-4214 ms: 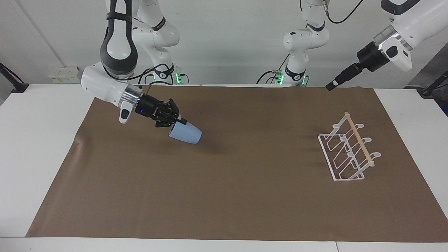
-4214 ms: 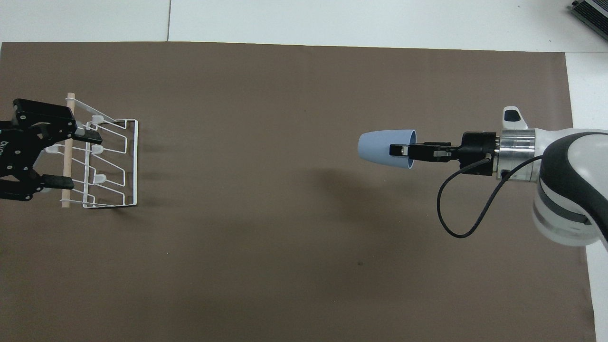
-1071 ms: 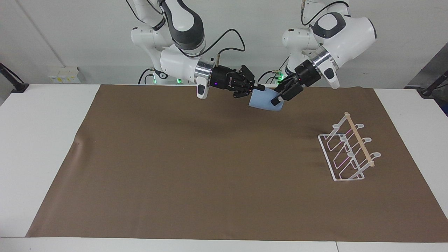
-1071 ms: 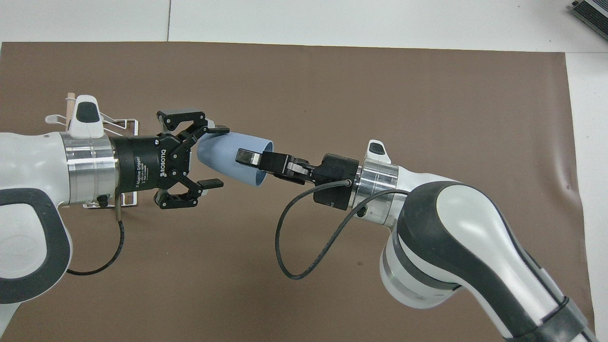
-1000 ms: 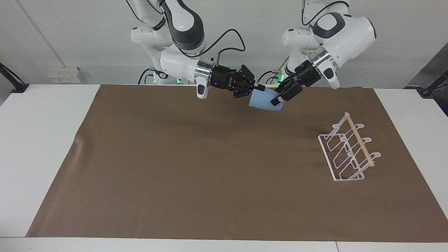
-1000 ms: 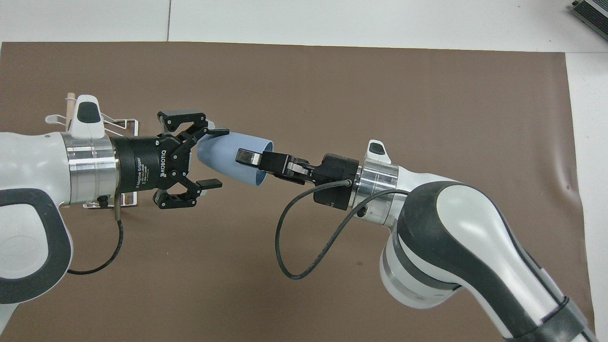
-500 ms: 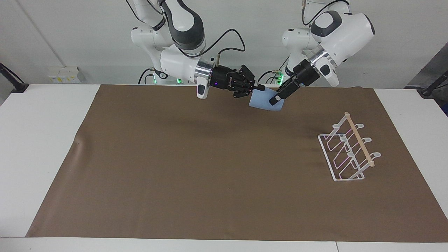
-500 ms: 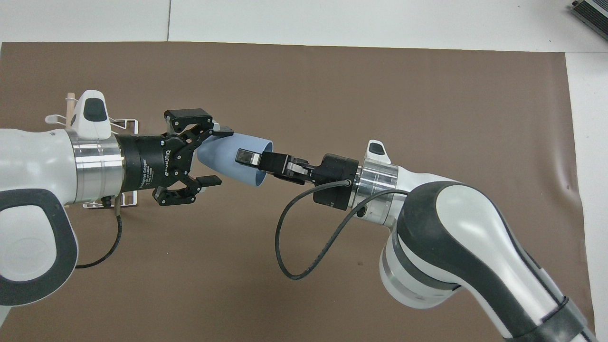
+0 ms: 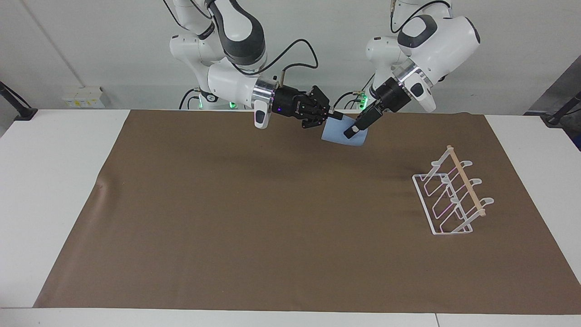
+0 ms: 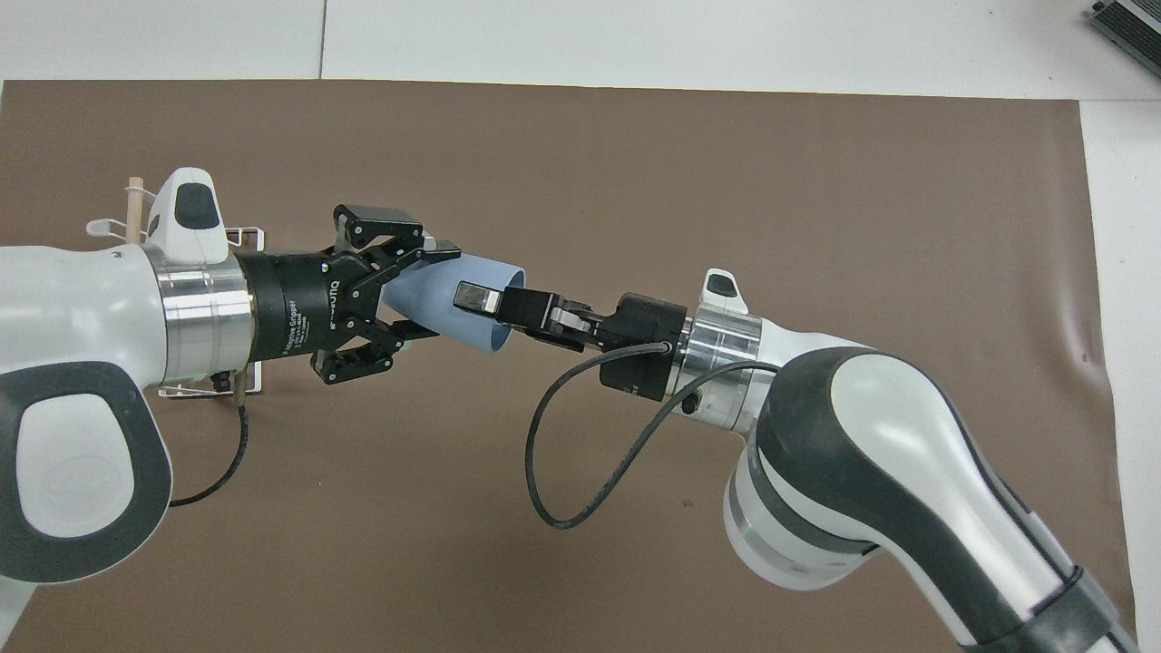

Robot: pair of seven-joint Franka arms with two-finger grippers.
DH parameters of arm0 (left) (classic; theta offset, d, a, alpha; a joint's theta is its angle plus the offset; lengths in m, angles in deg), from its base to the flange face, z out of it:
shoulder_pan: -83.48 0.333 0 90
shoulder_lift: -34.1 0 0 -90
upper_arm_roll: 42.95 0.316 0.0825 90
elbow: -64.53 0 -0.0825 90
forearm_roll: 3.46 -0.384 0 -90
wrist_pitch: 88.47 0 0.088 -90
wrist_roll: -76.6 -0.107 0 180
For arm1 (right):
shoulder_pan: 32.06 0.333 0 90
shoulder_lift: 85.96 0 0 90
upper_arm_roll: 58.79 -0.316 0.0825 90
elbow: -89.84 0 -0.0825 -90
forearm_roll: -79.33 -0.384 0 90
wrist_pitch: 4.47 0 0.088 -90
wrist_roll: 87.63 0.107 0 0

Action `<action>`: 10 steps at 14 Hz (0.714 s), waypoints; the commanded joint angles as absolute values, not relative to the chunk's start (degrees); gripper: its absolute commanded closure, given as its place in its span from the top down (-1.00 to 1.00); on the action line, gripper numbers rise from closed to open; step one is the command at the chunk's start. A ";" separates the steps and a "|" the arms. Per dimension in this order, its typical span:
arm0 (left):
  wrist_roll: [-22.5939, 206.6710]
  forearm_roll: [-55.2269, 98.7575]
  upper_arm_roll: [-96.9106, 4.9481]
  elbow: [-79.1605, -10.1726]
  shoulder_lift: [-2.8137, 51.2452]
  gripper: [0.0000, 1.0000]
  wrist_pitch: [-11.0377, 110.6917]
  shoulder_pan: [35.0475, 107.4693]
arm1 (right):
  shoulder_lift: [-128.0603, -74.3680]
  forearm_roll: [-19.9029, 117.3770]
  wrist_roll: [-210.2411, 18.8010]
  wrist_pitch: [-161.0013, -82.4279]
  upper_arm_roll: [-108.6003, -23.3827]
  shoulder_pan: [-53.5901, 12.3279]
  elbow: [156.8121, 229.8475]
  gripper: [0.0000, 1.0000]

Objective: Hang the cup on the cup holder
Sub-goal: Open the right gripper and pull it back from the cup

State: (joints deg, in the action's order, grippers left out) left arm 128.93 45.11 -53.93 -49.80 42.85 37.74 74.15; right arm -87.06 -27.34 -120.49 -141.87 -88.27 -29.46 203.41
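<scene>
Closing now: our left pincer [image 10: 419, 295], spread wide around the cup's base a second ago, has clamped onto the tapered end of the cup [image 10: 453, 304]. That makes this the handover, mid-air, over the brown mat [image 9: 272, 218] near the robots' edge of the counter [image 9: 54, 181].

Biggest things first. Both arms lean in toward each other above the mat, forearms sloping down to a meeting point between the two bases. Our left arm comes in from its own end, wrist roughly level in the overhead view; our right arm reaches across with its elbow bent, cable looping below the wrist.

Right pincer [image 10: 481, 299] pinches the cup's rim, one finger outside the wall and the other, we think, inside the mouth, though that one is hidden. So the cup lies on its side between the two, held at both ends.

Next, by our reckoning, the right pincer must let go and back straight out of the mouth before the left carries anything away. Then it's a swing toward the cup holder [image 9: 451, 195], standing on the mat at the left arm's end, prongs bare.
</scene>
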 commanded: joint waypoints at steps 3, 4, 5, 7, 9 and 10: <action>128.36 44.27 -53.50 -49.29 42.01 -1.00 37.57 73.81 | -86.49 -27.81 -120.59 -143.33 -89.29 -30.39 203.13 -0.75; 128.36 44.27 -53.41 -49.29 42.01 -1.00 37.65 73.81 | -86.49 -27.81 -120.42 -144.03 -89.29 -30.39 203.05 -0.41; 128.36 44.27 -53.41 -49.29 42.10 -1.00 37.65 73.89 | -86.49 -27.73 -120.24 -146.39 -89.46 -30.39 202.96 -0.20; 128.36 44.27 -53.24 -49.20 42.10 -1.00 37.30 74.07 | -86.40 -27.81 -120.07 -153.58 -92.70 -30.39 202.08 1.00; 128.10 43.83 -52.97 -49.11 42.01 -1.00 36.87 74.42 | -86.49 -27.81 -119.02 -157.13 -93.51 -30.39 200.76 1.00; 126.88 42.61 -52.80 -49.11 42.10 -1.00 36.52 75.12 | -86.49 -27.73 -118.84 -157.40 -93.51 -30.39 200.67 1.00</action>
